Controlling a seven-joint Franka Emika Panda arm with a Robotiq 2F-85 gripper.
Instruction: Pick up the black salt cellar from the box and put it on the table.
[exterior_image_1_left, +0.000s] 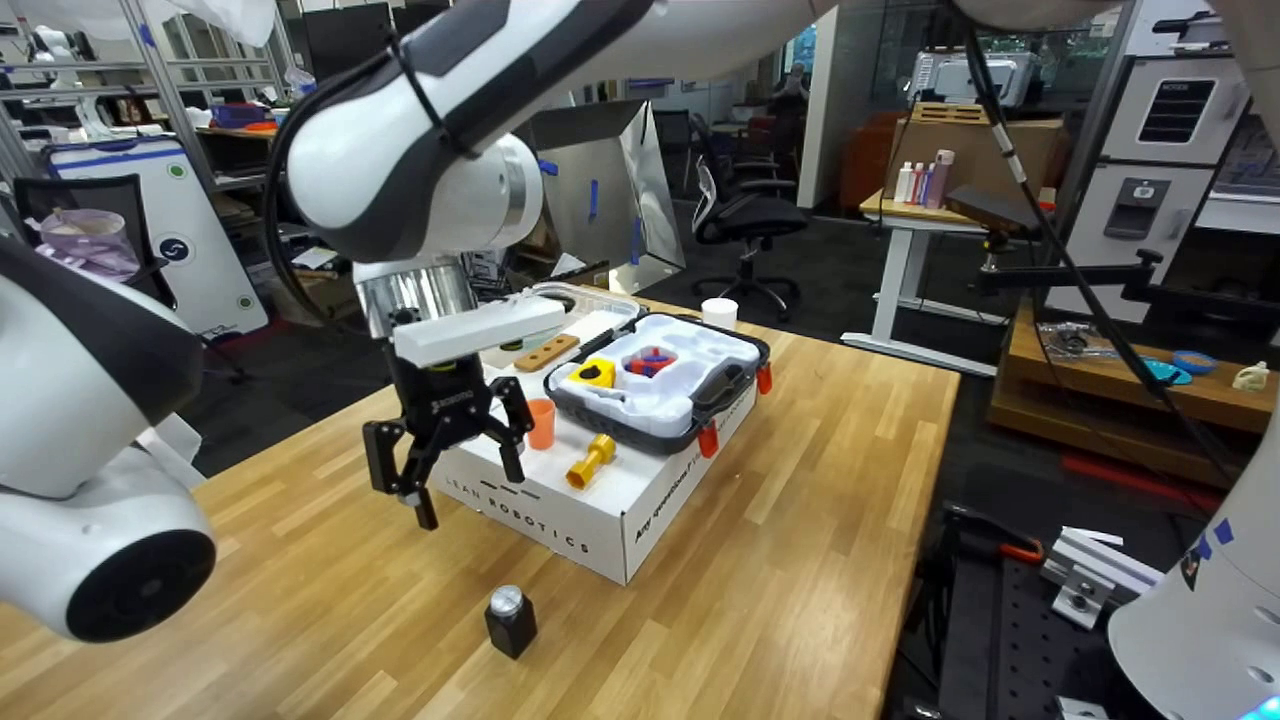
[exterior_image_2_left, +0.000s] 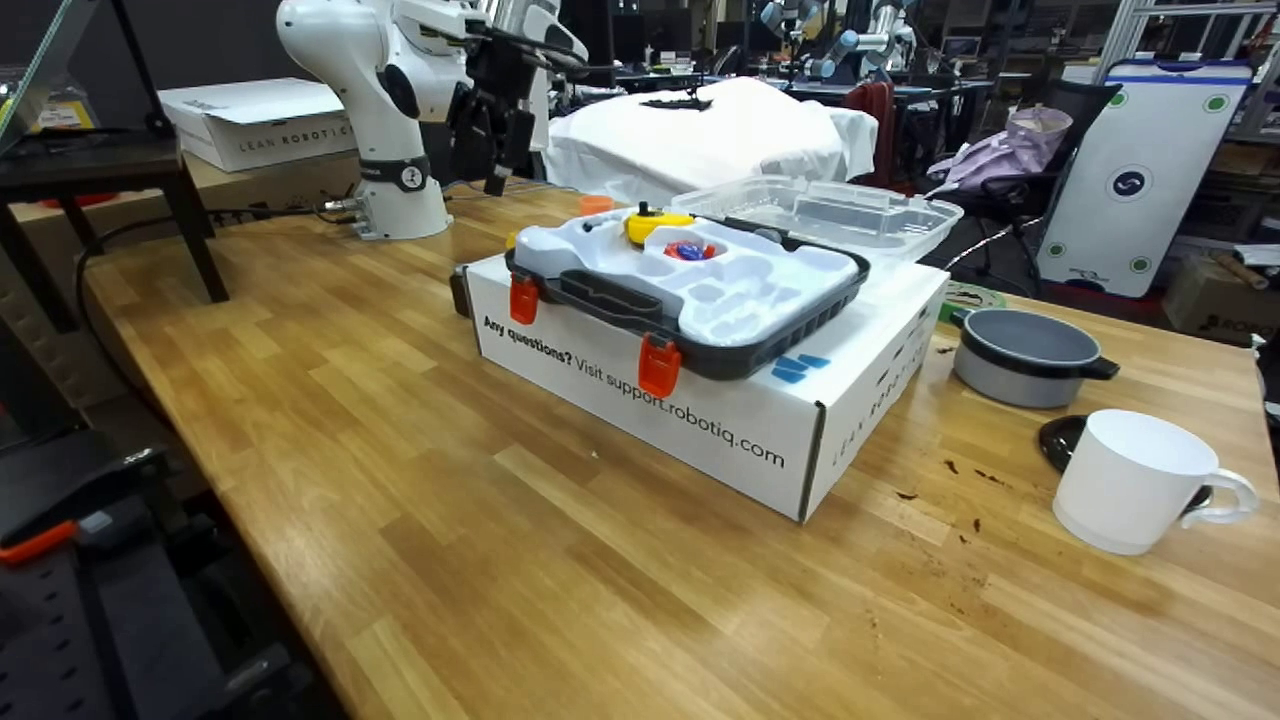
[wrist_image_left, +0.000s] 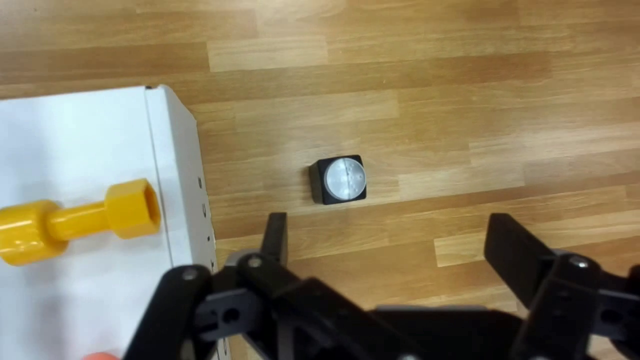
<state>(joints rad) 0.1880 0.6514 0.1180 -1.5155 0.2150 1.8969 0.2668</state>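
The black salt cellar (exterior_image_1_left: 511, 625) with a silver round top stands upright on the wooden table (exterior_image_1_left: 760, 560), beside the white box (exterior_image_1_left: 560, 535) and apart from it. In the wrist view the salt cellar (wrist_image_left: 345, 179) shows from above, just ahead of the fingertips. In an exterior view it is mostly hidden behind the box (exterior_image_2_left: 640, 410); only a dark edge (exterior_image_2_left: 460, 292) shows. My gripper (exterior_image_1_left: 470, 492) is open and empty, above the table near the box's end. In the wrist view the fingers (wrist_image_left: 388, 222) are wide apart with bare table between them.
On the box lie an open black case (exterior_image_1_left: 650, 385) with red latches, a yellow tool (exterior_image_1_left: 591, 460), an orange cup (exterior_image_1_left: 540, 423) and a clear plastic bin (exterior_image_2_left: 840, 215). A grey pot (exterior_image_2_left: 1030, 355) and a white mug (exterior_image_2_left: 1135, 480) stand beyond the box. A white cup (exterior_image_1_left: 719, 312) stands behind the case.
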